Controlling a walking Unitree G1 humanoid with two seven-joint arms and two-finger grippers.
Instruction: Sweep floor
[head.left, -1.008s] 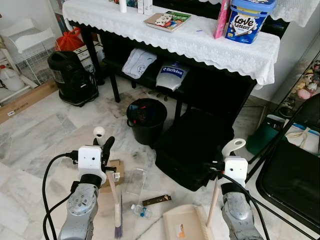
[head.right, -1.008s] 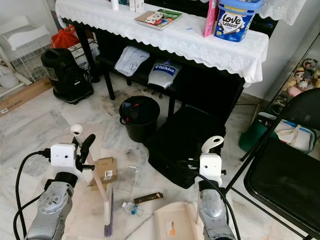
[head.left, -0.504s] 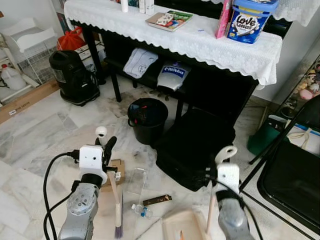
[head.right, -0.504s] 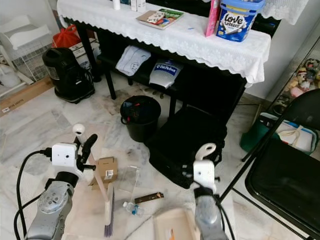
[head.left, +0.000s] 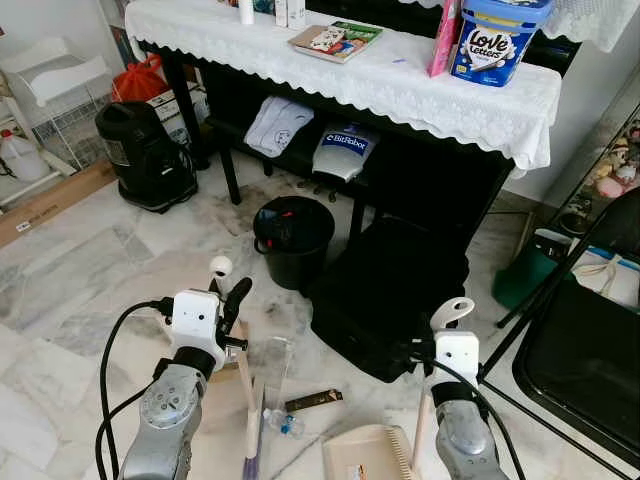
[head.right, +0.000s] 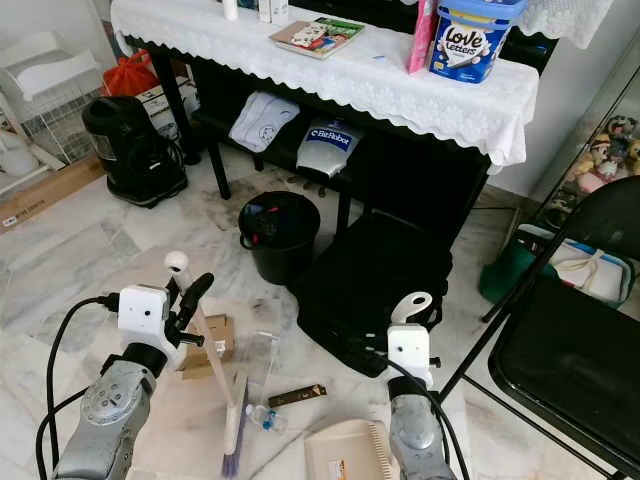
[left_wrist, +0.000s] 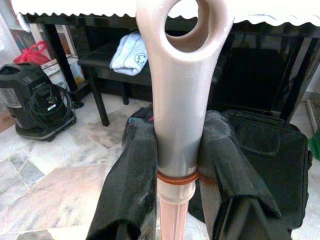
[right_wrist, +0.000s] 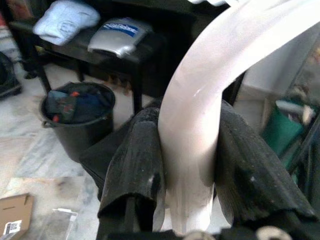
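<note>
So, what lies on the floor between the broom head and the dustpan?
In the left eye view, a small plastic bottle and a dark brown wrapper lie between the broom head and the dustpan.

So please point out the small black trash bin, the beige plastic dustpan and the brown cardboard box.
small black trash bin (head.left: 293, 240), left eye view, on its side wall.
beige plastic dustpan (head.left: 362, 460), left eye view, on its flat pan.
brown cardboard box (head.right: 212, 335), right eye view, on its top.
</note>
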